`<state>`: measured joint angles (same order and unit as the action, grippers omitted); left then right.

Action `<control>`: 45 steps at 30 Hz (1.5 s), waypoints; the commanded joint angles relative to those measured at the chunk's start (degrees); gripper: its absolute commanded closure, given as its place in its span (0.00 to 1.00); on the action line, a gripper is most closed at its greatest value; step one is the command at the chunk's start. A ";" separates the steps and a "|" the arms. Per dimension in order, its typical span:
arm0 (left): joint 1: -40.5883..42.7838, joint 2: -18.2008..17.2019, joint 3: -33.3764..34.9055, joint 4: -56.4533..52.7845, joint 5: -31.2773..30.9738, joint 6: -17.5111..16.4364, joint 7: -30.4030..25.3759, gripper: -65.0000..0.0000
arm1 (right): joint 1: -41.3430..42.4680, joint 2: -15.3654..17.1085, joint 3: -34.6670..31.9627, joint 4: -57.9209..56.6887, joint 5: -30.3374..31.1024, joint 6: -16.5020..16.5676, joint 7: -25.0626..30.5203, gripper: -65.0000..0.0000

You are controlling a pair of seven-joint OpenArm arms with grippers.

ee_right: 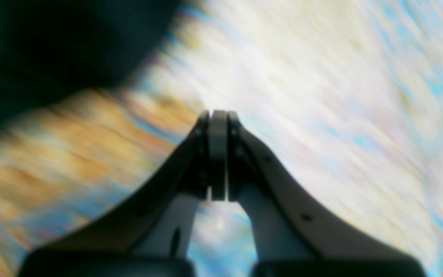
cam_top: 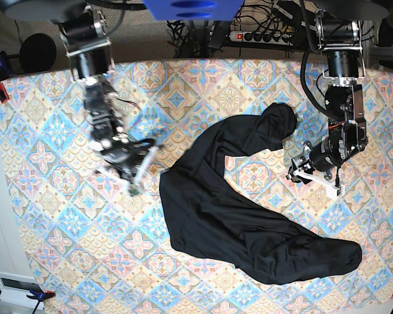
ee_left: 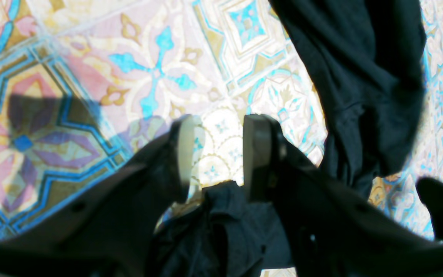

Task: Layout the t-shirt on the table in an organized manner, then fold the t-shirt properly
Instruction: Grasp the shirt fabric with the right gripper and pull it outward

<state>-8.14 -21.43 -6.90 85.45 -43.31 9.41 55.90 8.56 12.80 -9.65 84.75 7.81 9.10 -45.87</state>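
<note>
Both wrist views reveal jaws: left gripper (ee_left: 215, 154) parted, right gripper (ee_right: 218, 154) closed empty.

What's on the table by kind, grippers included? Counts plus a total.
black t-shirt: 1
grippers: 2, the left gripper and the right gripper
patterned table underneath: 1
Total: 4

T-shirt (cam_top: 236, 209): mine to fold; plain black, soft, crumpled into a crooked band running from upper centre of the base view to lower right. Table (cam_top: 46, 216): pastel blue, pink and cream diamond tiles, filling the frame beneath it.
</note>
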 commanded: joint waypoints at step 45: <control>-1.22 0.38 -0.27 1.01 -0.25 -0.13 -0.65 0.69 | 12.23 -7.21 9.17 -17.19 14.65 1.84 5.91 0.58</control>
<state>-8.23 -20.43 -6.81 85.45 -43.07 9.41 56.12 18.76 5.58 -0.60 66.52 21.52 10.57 -41.28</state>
